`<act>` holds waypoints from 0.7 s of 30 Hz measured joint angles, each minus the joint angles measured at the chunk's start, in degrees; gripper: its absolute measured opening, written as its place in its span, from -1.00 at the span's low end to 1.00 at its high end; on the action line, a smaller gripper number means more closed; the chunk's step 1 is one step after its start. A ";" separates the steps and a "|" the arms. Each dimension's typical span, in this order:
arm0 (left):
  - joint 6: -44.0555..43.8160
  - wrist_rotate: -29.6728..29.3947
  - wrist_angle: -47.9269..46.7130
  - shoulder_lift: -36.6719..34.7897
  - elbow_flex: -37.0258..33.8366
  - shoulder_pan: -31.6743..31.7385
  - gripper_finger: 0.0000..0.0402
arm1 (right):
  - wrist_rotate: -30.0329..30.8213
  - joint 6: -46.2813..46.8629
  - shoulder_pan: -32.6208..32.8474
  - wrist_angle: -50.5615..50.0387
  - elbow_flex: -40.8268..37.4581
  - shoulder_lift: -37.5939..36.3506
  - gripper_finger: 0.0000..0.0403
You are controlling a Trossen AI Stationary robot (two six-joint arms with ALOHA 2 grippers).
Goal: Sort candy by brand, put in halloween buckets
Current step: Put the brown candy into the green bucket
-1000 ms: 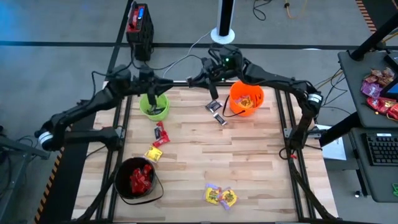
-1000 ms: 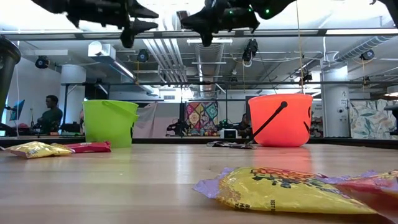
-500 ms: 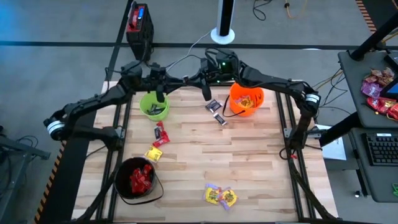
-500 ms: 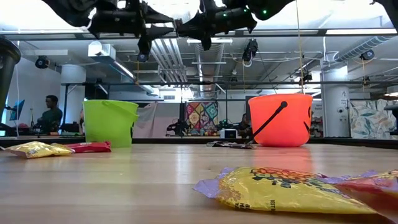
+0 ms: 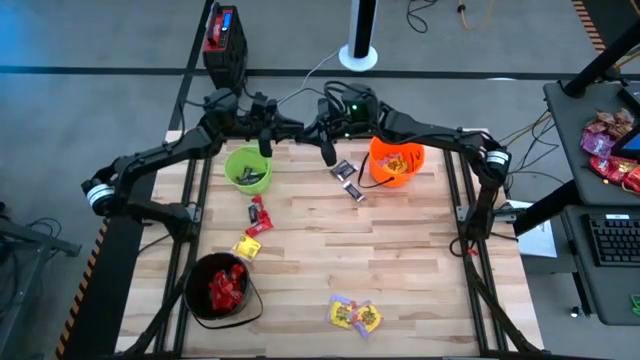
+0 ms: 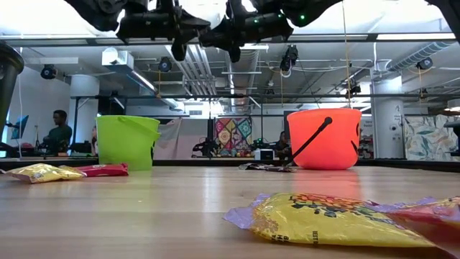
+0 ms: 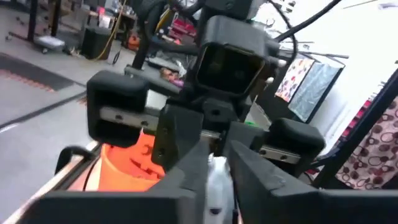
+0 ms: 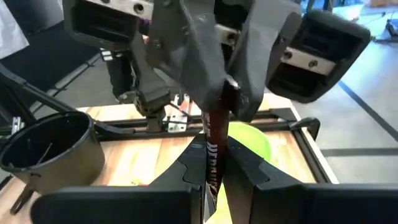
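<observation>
A dark-wrapped candy [image 8: 214, 124] with red and white print hangs high over the table's far edge, between my two grippers. My right gripper [image 8: 208, 171] [image 5: 310, 128] is shut on one end of it. My left gripper [image 7: 214, 183] [image 5: 292, 128] faces it, shut on the other end. The lime green bucket [image 5: 247, 168] and orange bucket [image 5: 396, 160] stand below at the far side, the black bucket [image 5: 220, 288] near left. Loose candy lies on the wood: dark pieces [image 5: 347, 178], red [image 5: 258, 215], yellow [image 5: 247, 247] and a yellow heap [image 5: 355, 315]. My left gripper pinches the candy's end away from my right gripper [image 8: 227, 87] between its two fingers, coming level from the table's left. The candy is clear of the table. My right gripper pinches the candy's near end [image 8: 210, 152] between its two fingers, coming level from the table's right. The fingers lie along the candy, which stands on edge and stretches toward my left gripper.
The green bucket holds dark candy, the orange one yellow, the black one red. The table's middle is bare wood [image 5: 400, 240]. In the low view the green bucket [image 6: 128, 142] and orange bucket [image 6: 325, 138] stand far back, with yellow candy [image 6: 323, 219] close by.
My left gripper has gone along the far edge toward the table's right, from above the green bucket up to my right gripper, and has shut on the candy's free end. My right gripper has edged a little toward it, still holding the candy.
</observation>
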 joint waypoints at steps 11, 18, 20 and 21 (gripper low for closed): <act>-0.07 -2.32 -4.32 -1.96 -0.04 0.44 -0.99 | 0.44 2.43 -0.15 -0.04 0.07 0.00 -0.69; 1.94 -6.13 -16.93 -4.79 0.91 1.75 -1.00 | 3.34 3.54 -0.52 -0.56 0.07 -0.07 -0.48; 4.36 -10.28 -25.55 -5.77 2.79 2.13 -1.00 | 3.81 3.53 -0.78 -1.32 0.09 -0.12 -0.44; 5.69 -12.20 -31.29 -6.18 4.07 2.32 -1.00 | 4.37 3.54 -0.88 -1.79 0.09 -0.13 -0.43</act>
